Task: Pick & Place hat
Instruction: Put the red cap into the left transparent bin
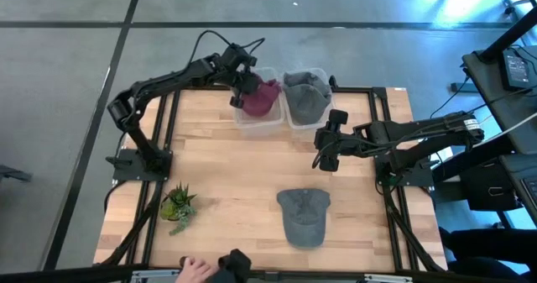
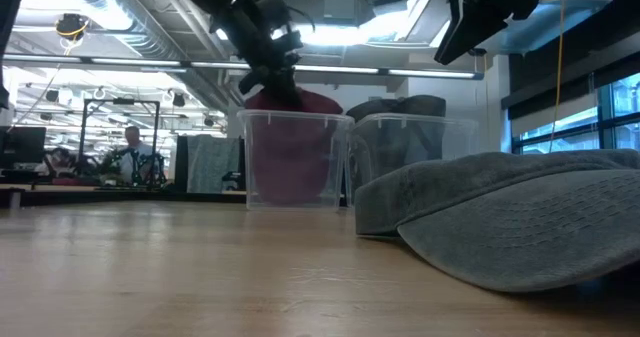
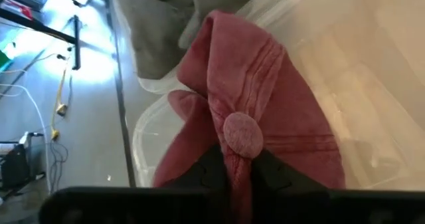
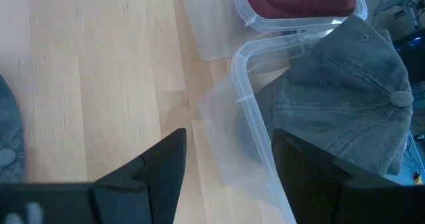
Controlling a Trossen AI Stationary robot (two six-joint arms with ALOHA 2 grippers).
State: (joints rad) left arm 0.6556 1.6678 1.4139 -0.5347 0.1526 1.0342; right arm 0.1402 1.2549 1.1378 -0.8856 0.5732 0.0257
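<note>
A dark red cap (image 1: 262, 96) sits partly in the left clear bin (image 1: 256, 125) at the table's far edge, and my left gripper (image 1: 242, 90) is shut on it from above. In the low view the red cap (image 2: 290, 137) fills that bin. A grey cap (image 1: 305, 94) lies in the right clear bin (image 1: 295, 119). A second grey cap (image 1: 303, 216) rests flat on the table near the near edge. My right gripper (image 1: 325, 155) hovers open above the table, just in front of the right bin, touching nothing. My left gripper pinches the red cap's crown between its two fingers, right by the top button (image 3: 242, 133), gathering the cloth into a fold. The fingers (image 3: 272, 174) come from above, slanting down. The cap hangs below them into the left bin (image 3: 149, 127).
A small potted plant (image 1: 178, 206) stands near the table's left near corner. A person's hand (image 1: 195, 270) shows at the near edge. Bare wood lies between the bins and the grey cap on the table.
</note>
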